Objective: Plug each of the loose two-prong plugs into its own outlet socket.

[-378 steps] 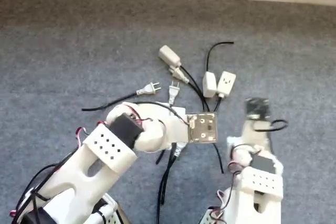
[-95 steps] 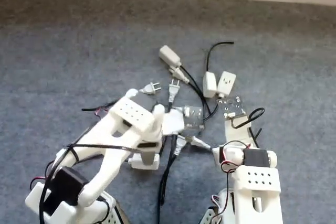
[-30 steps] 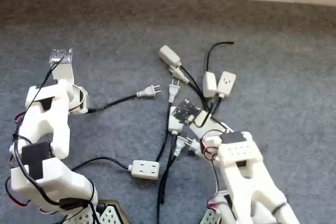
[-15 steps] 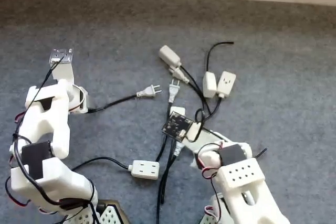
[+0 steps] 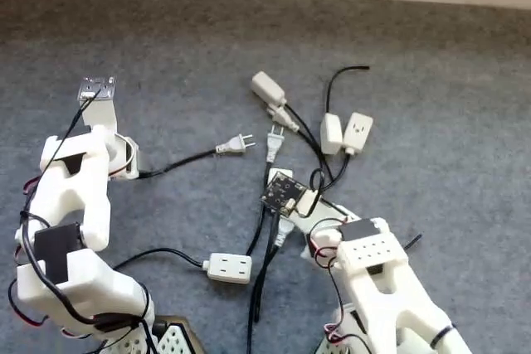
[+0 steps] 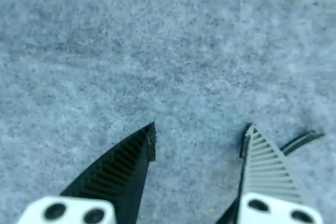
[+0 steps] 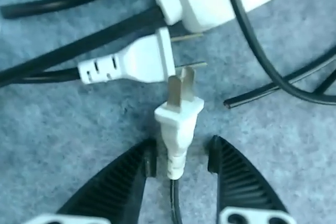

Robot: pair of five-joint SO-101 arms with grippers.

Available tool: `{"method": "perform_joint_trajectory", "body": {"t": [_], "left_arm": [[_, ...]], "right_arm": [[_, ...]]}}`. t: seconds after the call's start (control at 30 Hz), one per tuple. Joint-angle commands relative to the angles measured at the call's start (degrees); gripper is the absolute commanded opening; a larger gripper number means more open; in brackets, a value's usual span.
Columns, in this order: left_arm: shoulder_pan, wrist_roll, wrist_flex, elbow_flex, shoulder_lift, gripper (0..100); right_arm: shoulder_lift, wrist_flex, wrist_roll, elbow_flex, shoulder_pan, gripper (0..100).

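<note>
left arm [image 5: 75, 180] withdrawn; right pincer [image 7: 181, 156] shifted, astride plug [image 7: 178, 116]

High view: left arm [image 5: 73, 196] on the left side, folded back on itself, upper links stacked, wrist tipped downward. Its left gripper [image 6: 199, 132] points down, jaws set wide apart. The right arm [image 5: 377, 275] is lower right, stretched forward from its base and angled toward the centre. Its right gripper [image 7: 182, 150] also points down, jaws parted, narrower than the left's.

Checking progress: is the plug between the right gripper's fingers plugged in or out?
Out. The plug lies on the carpet with both prongs bare, inserted in nothing; the right gripper straddles it, open.
</note>
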Motion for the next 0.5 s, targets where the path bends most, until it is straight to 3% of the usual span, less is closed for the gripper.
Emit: {"method": "perform_joint_trajectory", "body": {"t": [0.0, 0.13, 0.3, 0.47], "left_arm": [[0.92, 0.26, 0.00, -0.92, 0.13, 26], [0.92, 0.26, 0.00, -0.92, 0.13, 26], [0.92, 0.26, 0.00, -0.92, 0.13, 26], [1.01, 0.18, 0.00, -1.10, 0.13, 26]], "right_arm": [[1.36, -1.63, 0.44, -0.84, 1.19, 17.7], [1.36, -1.54, 0.09, -0.48, 1.27, 16.7], [1.36, -1.54, 0.00, -0.57, 1.27, 0.0], [1.36, -1.45, 0.00, -0.66, 1.27, 0.5]]}}
